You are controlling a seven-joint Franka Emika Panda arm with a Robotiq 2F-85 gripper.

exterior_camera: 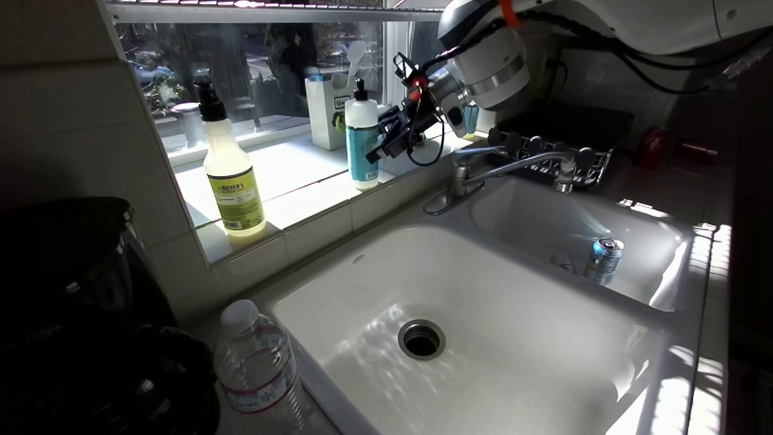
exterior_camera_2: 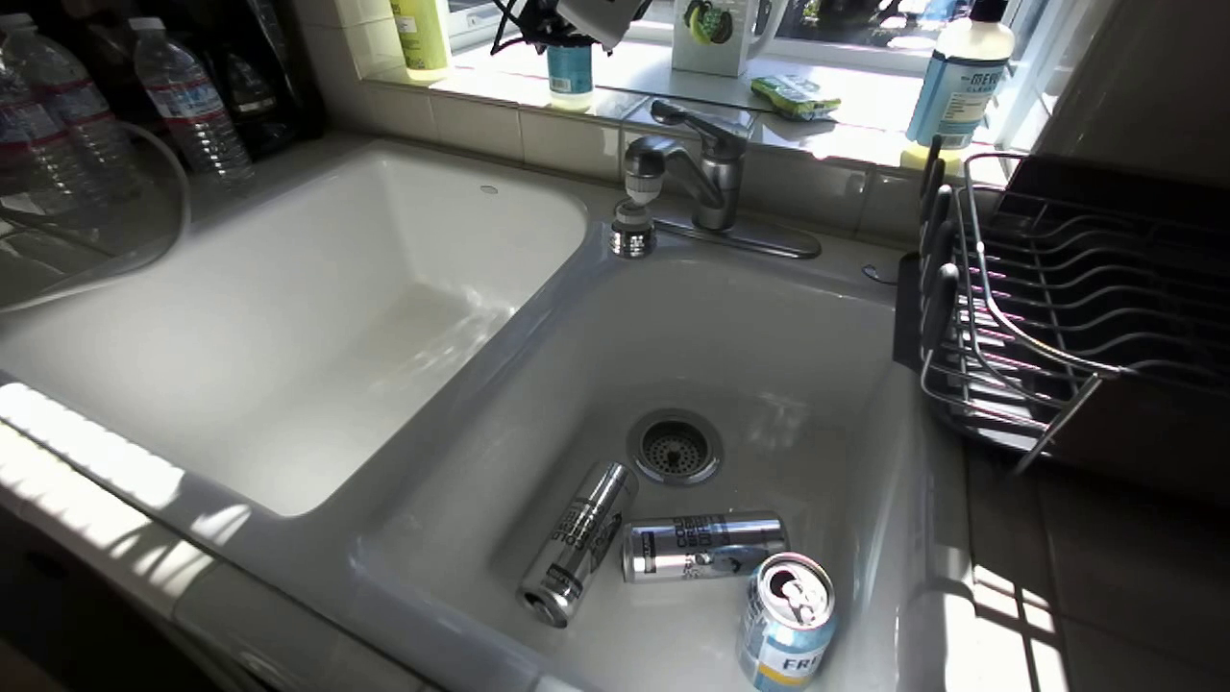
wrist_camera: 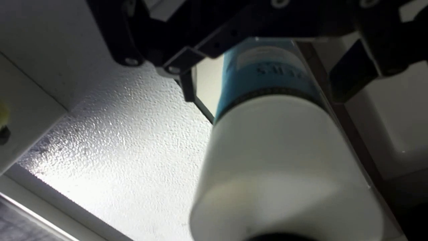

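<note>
Zero hold on blue btl [exterior_camera: 362, 151], upright on sill [exterior_camera: 320, 196]; flanking it w/ gripper [wrist_camera: 263, 89] spread wide. Nr. white box [exterior_camera: 323, 121], w/ tap [exterior_camera: 460, 180] & sink [exterior_camera: 513, 338] below.

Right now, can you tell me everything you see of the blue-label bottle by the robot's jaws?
The bottle is tall, with a pale, cloudy body that looks like plastic. It has a black top and a blue label with a dark stripe. It stands upright on the windowsill, near the front edge. The jaws stand open around it, and the wrist view shows gaps on both sides, so they don't seem to be gripping it.
</note>
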